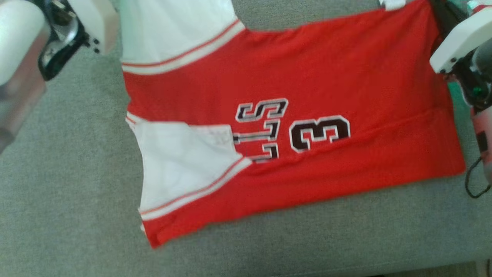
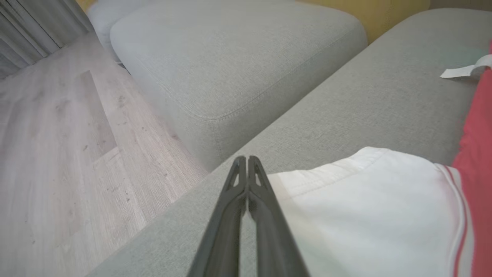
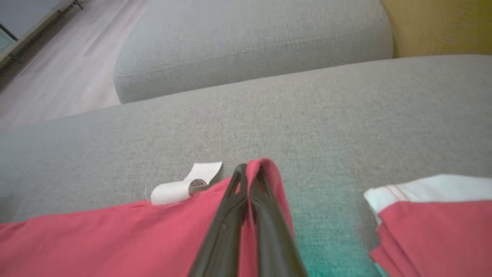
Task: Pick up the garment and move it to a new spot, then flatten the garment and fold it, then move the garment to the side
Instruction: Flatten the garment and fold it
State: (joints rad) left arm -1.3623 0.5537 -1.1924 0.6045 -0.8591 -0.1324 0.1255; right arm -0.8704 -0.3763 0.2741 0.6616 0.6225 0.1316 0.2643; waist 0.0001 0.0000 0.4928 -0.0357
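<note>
The garment [image 1: 326, 77] is a red jersey with white sleeves and black-and-white lettering, spread on a grey sofa seat [image 1: 69, 192]. One white sleeve [image 1: 180, 169] lies folded onto its front. My right gripper [image 3: 250, 169] is shut on the garment's red edge [image 3: 115, 238], which curls over the fingertips beside a white label [image 3: 184, 186]. My left gripper [image 2: 246, 161] is shut, its tips over the seat [image 2: 346, 107]. The other white sleeve [image 2: 365, 215] touches its right finger; I cannot tell whether cloth is pinched. Both wrists show in the head view's top corners.
A second grey cushion [image 2: 238, 57] and wooden floor [image 2: 57, 154] lie beyond the seat's edge. A yellow cushion [image 3: 438, 27] is at the back. A separate red-and-white fold of cloth [image 3: 434, 231] lies to the right of my right gripper. A black cable [image 1: 474, 184] hangs at the right.
</note>
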